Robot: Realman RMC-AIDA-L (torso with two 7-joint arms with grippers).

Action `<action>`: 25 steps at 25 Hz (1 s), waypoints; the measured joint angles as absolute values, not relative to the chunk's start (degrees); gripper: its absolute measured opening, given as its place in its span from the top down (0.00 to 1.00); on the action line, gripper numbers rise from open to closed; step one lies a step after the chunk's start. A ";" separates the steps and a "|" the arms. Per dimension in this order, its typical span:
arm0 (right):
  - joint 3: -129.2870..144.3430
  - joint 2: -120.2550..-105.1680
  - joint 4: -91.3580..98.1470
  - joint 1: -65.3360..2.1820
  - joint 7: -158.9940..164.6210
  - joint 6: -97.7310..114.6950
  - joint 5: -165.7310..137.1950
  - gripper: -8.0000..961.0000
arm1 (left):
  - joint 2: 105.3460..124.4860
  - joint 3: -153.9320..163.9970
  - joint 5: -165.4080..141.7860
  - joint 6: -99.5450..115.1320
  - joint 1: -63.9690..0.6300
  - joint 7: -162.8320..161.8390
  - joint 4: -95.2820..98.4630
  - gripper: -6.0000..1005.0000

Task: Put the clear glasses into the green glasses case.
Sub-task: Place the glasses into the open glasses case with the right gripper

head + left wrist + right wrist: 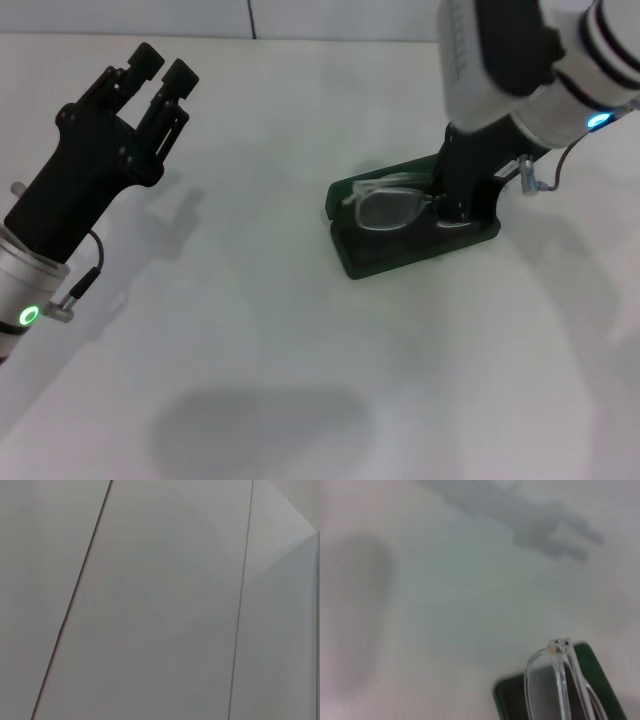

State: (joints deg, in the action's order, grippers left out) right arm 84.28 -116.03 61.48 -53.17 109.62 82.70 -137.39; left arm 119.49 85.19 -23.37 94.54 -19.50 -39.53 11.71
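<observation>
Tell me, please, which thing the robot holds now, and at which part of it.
The right gripper is down on the clear glasses over the green glasses case, at their right end. It is gripping the glasses. The left gripper holds nothing.

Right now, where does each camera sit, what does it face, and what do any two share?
Head: looks down at the table; left hand raised, right hand down at the case.
Left wrist: faces bare pale panels with seams; no robot parts show.
Right wrist: close above the glasses and case; no fingers visible.
Head and right wrist share glasses and case.
</observation>
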 joint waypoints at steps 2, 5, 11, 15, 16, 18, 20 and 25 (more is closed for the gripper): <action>86.42 -116.07 61.65 -53.34 110.84 81.41 -139.33 0.87 | 119.48 85.19 -23.42 94.52 -19.58 -39.54 11.65 0.51; 89.35 -116.19 61.49 -53.11 111.75 78.87 -140.93 0.87 | 119.47 85.25 -23.47 94.43 -19.77 -39.55 11.63 0.51; 94.28 -116.12 61.93 -52.33 111.34 76.01 -141.39 0.87 | 119.44 85.32 -23.47 94.28 -20.07 -39.55 11.60 0.51; 96.69 -116.10 61.70 -52.07 111.07 73.30 -142.39 0.87 | 119.44 85.37 -23.47 94.18 -20.20 -39.55 11.60 0.51; 97.65 -116.12 61.68 -51.89 111.07 72.64 -142.75 0.87 | 119.45 85.34 -23.47 94.18 -20.21 -39.55 11.60 0.51; 99.32 -116.14 61.67 -51.69 111.11 71.27 -143.30 0.87 | 119.47 85.25 -23.47 94.16 -20.26 -39.55 11.60 0.51; 100.44 -116.16 61.58 -51.65 111.26 70.41 -143.49 0.87 | 119.48 85.19 -23.47 94.15 -20.31 -39.55 11.60 0.51; 101.19 -116.18 61.22 -51.63 111.41 69.86 -143.08 0.87 | 119.51 85.15 -23.42 94.13 -20.41 -39.55 11.60 0.50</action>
